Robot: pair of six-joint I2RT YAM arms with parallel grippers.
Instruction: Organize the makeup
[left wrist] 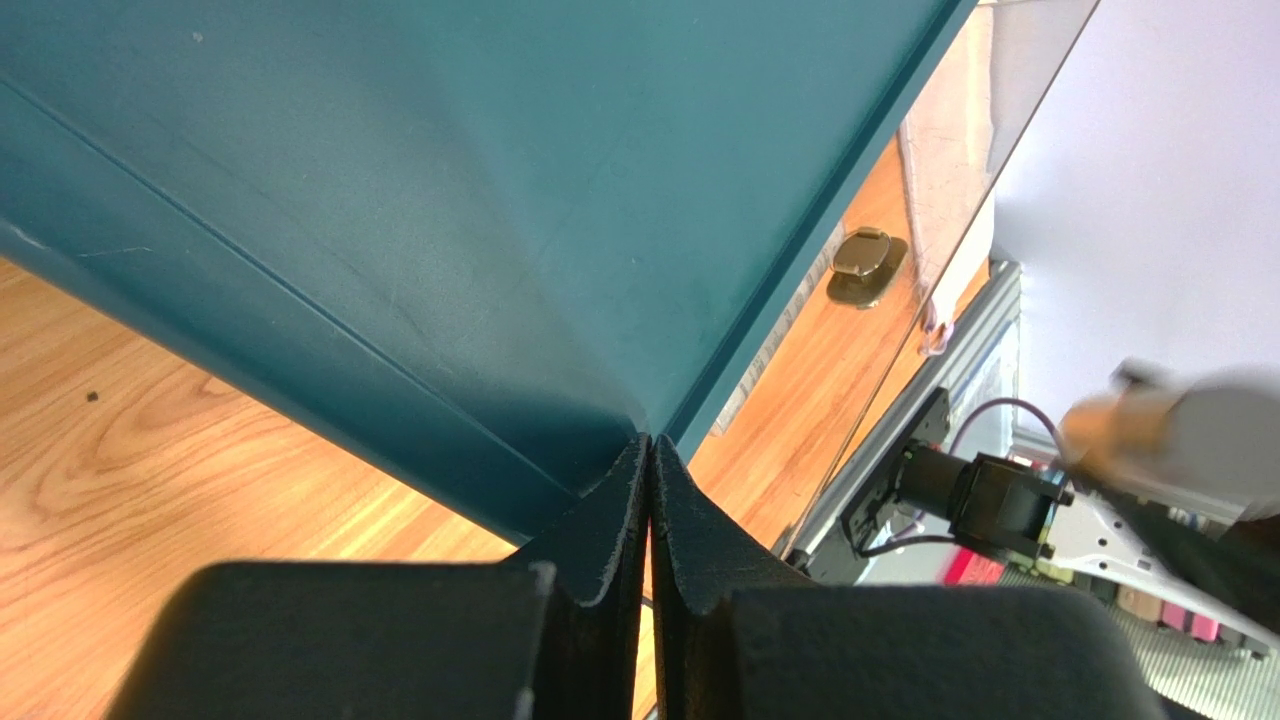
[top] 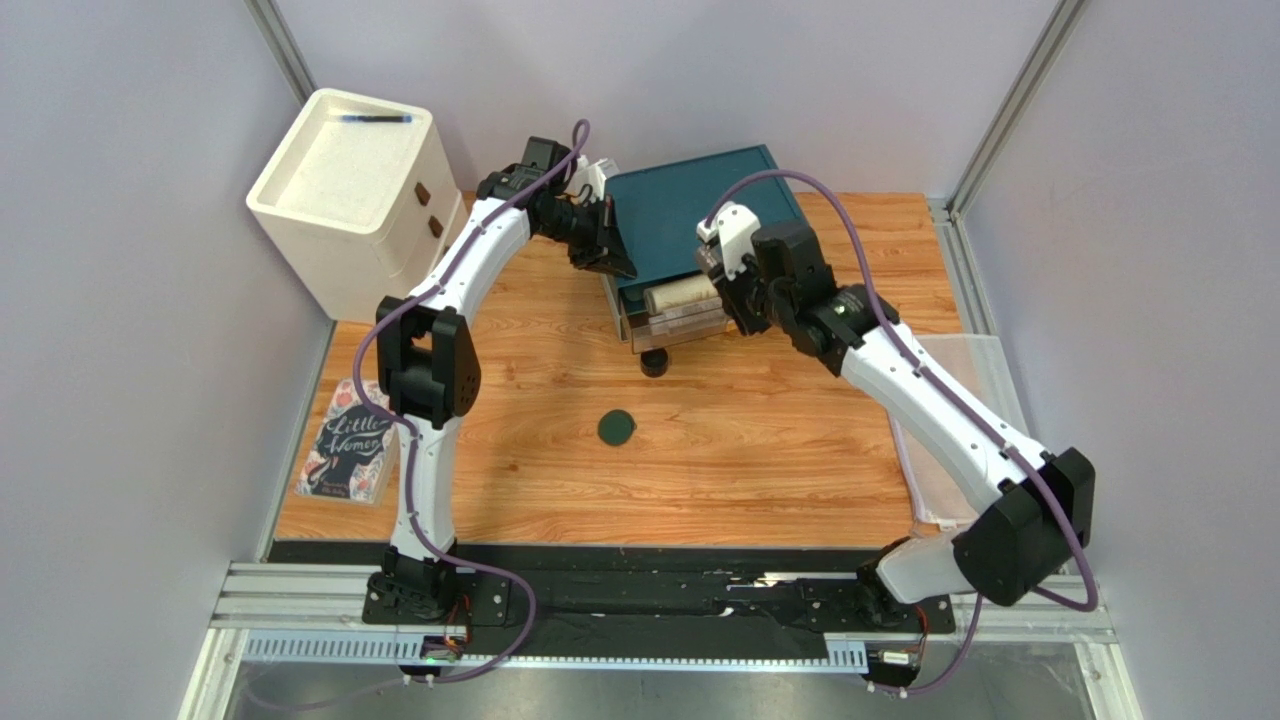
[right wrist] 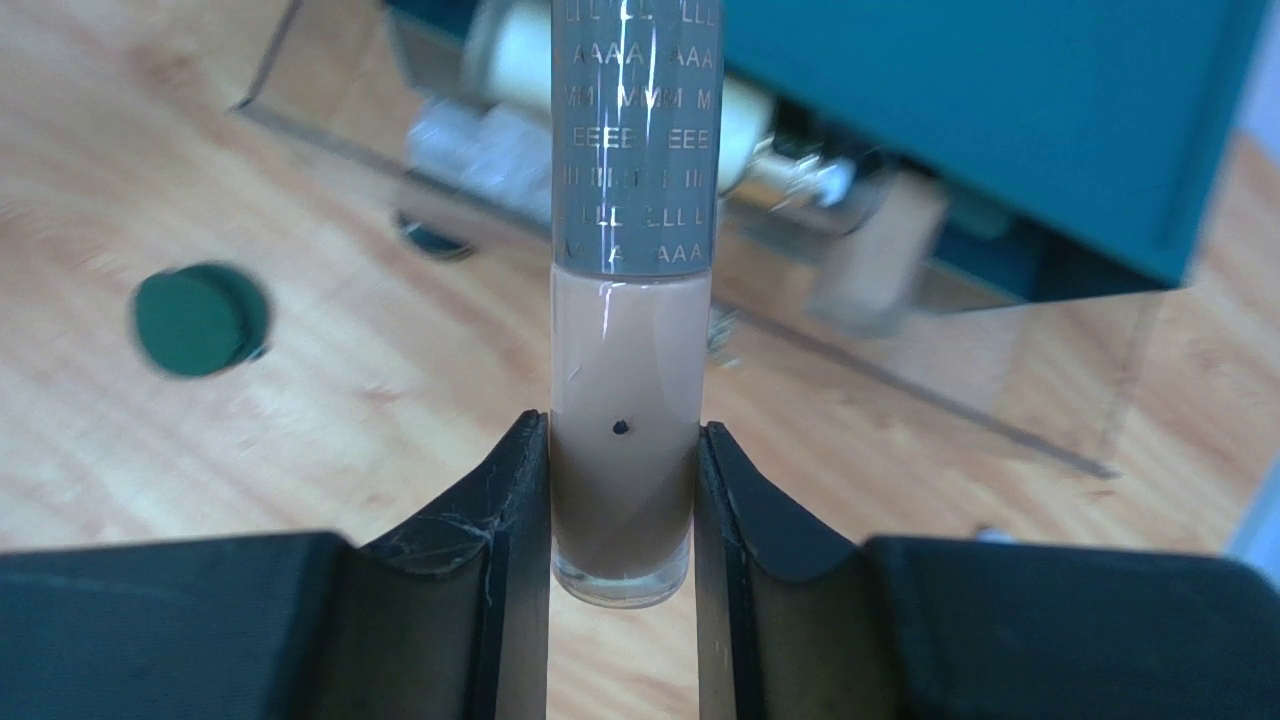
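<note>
Right hand (right wrist: 621, 450) clasps foundation tube (right wrist: 624, 338) near clear drawer (top: 666, 320); left hand (left wrist: 649, 450) clenched by teal box (left wrist: 451, 195).

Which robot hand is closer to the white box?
Left. The left hand is to the right of the white box, by the teal case; the right hand is farther right, holding a tube.

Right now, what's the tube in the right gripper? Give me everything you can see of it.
A slim foundation tube: clear body full of beige liquid, one small dark speck on it, and a long grey metallic cap stamped with rows of letters. The right gripper is shut on its base end, fingers pressing both sides. It points straight out, cap towards the clear drawer.
</note>
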